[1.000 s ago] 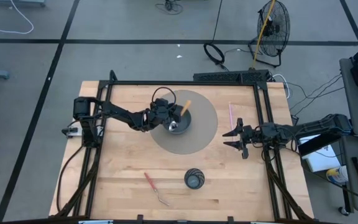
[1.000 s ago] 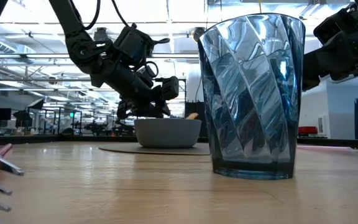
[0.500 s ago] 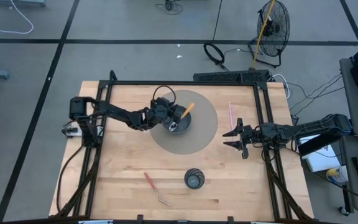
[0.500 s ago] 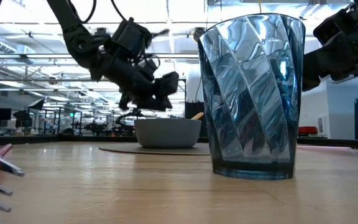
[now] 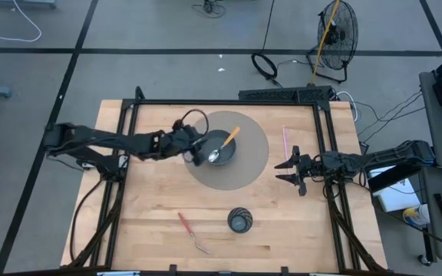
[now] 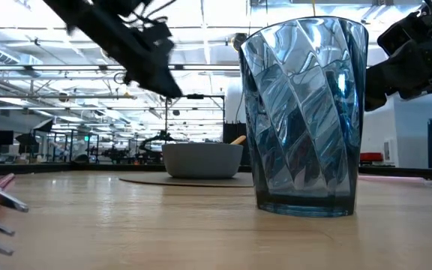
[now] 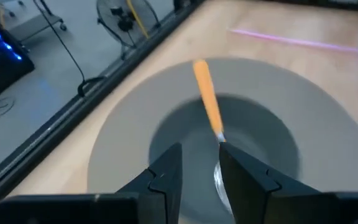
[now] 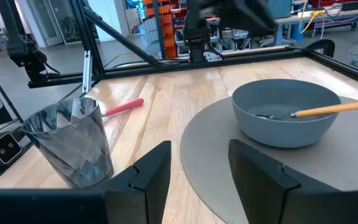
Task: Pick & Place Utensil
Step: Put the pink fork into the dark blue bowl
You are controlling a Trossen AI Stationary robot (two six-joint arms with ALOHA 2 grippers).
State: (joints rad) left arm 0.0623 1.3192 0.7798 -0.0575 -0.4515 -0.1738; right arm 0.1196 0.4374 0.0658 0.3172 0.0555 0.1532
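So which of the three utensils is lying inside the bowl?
The orange-handled spoon, resting in the grey bowl. The red-handled fork and pink straw lie on the table.

Wooden table (image 5: 152, 207) — grey mat (image 5: 252, 165), glass (image 5: 239, 221), fork (image 5: 192, 232), pink straw (image 5: 285, 142).

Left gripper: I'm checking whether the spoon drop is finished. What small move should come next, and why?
Probably keep drawing the left gripper away from the bowl. Its fingers are open and empty, and the spoon already lies in the bowl on the mat. The right gripper waits at the table's right.
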